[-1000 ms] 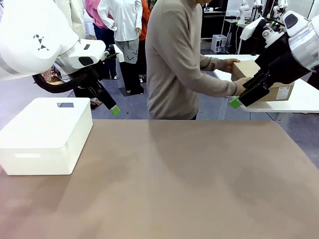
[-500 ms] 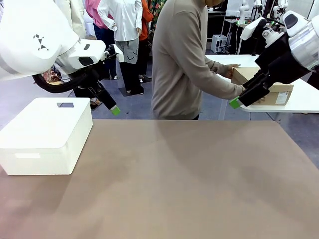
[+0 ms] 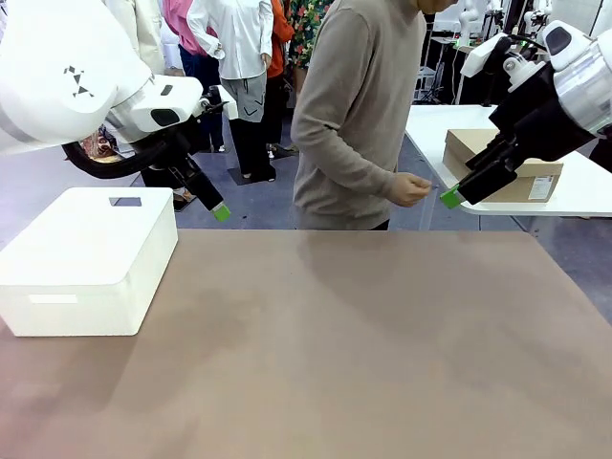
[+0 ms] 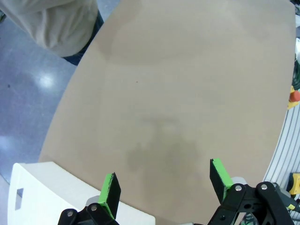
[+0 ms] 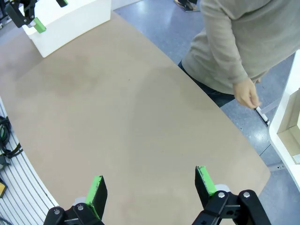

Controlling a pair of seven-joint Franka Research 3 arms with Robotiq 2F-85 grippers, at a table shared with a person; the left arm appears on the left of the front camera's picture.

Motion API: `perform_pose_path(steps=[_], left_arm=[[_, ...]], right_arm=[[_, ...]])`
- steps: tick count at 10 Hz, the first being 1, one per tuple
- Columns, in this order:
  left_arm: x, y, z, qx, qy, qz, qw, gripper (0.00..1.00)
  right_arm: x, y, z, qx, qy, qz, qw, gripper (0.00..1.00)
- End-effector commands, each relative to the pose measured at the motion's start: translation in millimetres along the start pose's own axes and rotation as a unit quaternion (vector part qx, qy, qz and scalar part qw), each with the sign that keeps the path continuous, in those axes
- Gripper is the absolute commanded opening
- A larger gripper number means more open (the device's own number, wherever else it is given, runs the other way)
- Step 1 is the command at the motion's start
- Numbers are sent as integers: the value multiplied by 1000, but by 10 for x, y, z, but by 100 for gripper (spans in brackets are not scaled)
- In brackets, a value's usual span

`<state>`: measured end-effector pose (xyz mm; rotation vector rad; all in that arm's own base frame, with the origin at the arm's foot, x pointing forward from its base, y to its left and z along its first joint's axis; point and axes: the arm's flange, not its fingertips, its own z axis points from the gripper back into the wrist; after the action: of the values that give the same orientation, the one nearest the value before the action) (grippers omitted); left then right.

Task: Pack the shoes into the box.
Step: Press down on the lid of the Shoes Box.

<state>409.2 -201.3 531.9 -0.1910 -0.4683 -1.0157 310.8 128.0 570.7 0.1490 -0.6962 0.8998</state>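
The box (image 3: 505, 164), tan cardboard and closed, sits on a white side table (image 3: 583, 196) behind the far right of my table; a corner of the box (image 5: 292, 133) shows at the right wrist view's edge. The only shoes in view are on people in the background. My left gripper (image 3: 219, 209) hangs open above the far left of the table, with nothing between its green pads (image 4: 111, 188). High at the far right, my right gripper (image 3: 450, 198) is also open and empty, its pads (image 5: 203, 180) wide apart over bare tabletop. The person's hand (image 3: 411, 188) is loosely closed near my right gripper.
A white lidded bin (image 3: 88, 258) stands at the left edge of the brown table (image 3: 344, 344), just below my left gripper. The person in a beige sweater (image 3: 359, 115) stands at the far side. Other people stand farther back.
The person has let go of the box on the side table, drawn both hands back and turned toward my table. Neither arm has moved.
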Motion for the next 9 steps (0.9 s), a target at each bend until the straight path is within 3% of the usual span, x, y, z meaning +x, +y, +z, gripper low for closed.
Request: perform_pose_path(steps=[1,9], left_arm=[[-44,-21,1,3,-2,6,1000,100],[-44,-21,1,3,-2,6,1000,100]], right_arm=[[-5,16,-3,-5,6,-8,1000,100],[-5,16,-3,-5,6,-8,1000,100]])
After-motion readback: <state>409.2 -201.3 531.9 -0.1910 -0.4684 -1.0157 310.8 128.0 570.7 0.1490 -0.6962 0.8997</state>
